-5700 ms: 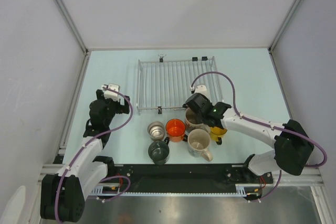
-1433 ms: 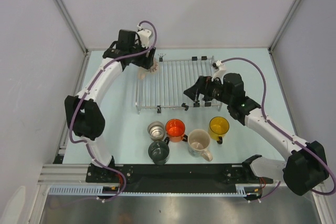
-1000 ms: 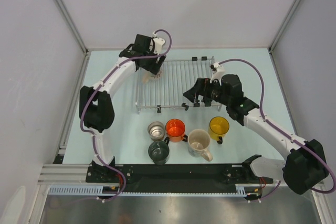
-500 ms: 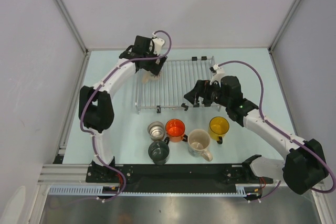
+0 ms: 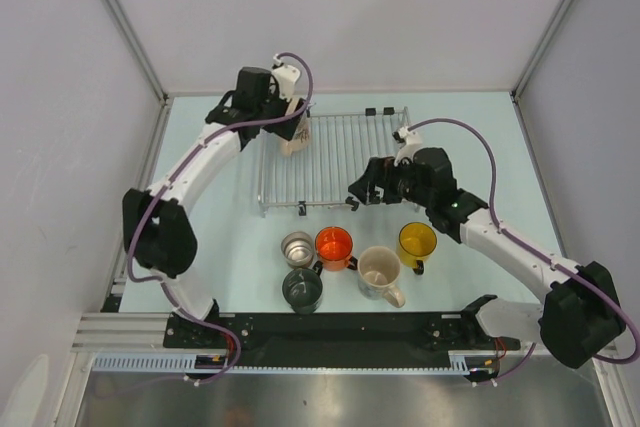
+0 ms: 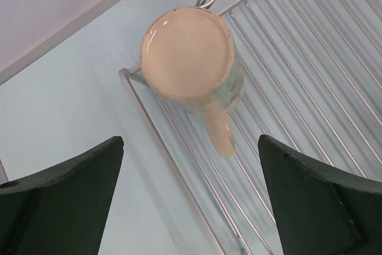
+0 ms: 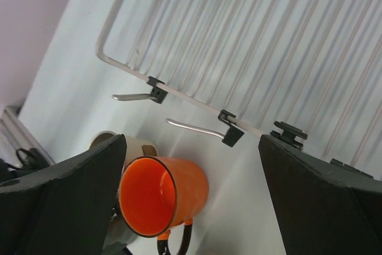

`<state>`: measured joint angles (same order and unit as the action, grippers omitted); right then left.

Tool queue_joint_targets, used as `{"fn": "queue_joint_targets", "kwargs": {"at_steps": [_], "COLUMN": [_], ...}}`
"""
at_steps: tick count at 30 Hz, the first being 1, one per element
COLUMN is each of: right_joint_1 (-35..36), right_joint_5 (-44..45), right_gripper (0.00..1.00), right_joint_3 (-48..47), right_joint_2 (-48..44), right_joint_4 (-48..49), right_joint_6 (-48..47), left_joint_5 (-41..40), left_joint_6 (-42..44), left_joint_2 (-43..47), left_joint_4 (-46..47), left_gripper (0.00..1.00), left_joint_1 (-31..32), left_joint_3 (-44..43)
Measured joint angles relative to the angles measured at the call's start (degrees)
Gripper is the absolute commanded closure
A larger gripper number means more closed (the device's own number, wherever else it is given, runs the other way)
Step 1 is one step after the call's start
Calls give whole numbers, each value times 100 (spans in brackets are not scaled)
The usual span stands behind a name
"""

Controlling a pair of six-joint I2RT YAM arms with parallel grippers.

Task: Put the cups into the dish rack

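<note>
1. We see the left pincer (image 6: 190, 147) spread wide and empty, hovering over a cream mug (image 6: 191, 58) in the dish rack (image 6: 298, 88), in the rack's upper-left corner in the top view.
2. The right pincer (image 7: 191, 147) is also wide apart, gripping nothing, above the rack's lower edge and the orange mug (image 7: 164, 195).
3. Beside the orange mug, the steel mug (image 5: 297, 245), dark mug (image 5: 302, 289), yellow mug (image 5: 417, 242) and second cream mug (image 5: 379, 272) stand on the surface (image 5: 480, 147), lower centre.

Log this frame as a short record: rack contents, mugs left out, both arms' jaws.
in rack: cream mug, upside down, far-left corner of dish rack
on table: steel mug, orange mug, dark mug, second cream mug, yellow mug
left gripper: jaws open, above the racked mug
right gripper: jaws open, empty, over the rack's near edge
</note>
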<state>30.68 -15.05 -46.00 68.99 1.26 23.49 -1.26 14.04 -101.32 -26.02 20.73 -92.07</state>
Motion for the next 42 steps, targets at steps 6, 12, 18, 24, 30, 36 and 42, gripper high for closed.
{"fn": "queue_joint_targets", "kwargs": {"at_steps": [6,12,18,24,30,36,42], "right_joint_1": [758,2068,3359,4400,5029,5318,5322], "right_joint_5": [1255,2809,3821,4636,4876,4913,4911], "right_gripper": [0,0,1,6,8,10,22], "right_joint_3": [-463,-1139,-1185,-1200,-1244,-1239,-1158], "right_joint_2": [42,-85,-385,-640,-667,-369,33], "right_joint_4": [-986,-1993,-3165,-4474,-5191,-5333,-5171], "right_joint_6": [-442,-706,-420,302,968,1316,1360], "left_joint_5": [503,1296,1696,1759,1753,1674,1633], "left_joint_6": [-4,0,2,2,0,-9,-44], "left_joint_2": [1504,3383,4299,4323,4236,4234,4288], "left_joint_4": [168,15,-129,-155,-149,-72,37], "left_gripper": [0,0,0,0,1,2,2], "left_joint_1": [11,50,68,81,133,208,267], "left_joint_3": [1158,2455,2970,3324,3639,3836,3960]}}
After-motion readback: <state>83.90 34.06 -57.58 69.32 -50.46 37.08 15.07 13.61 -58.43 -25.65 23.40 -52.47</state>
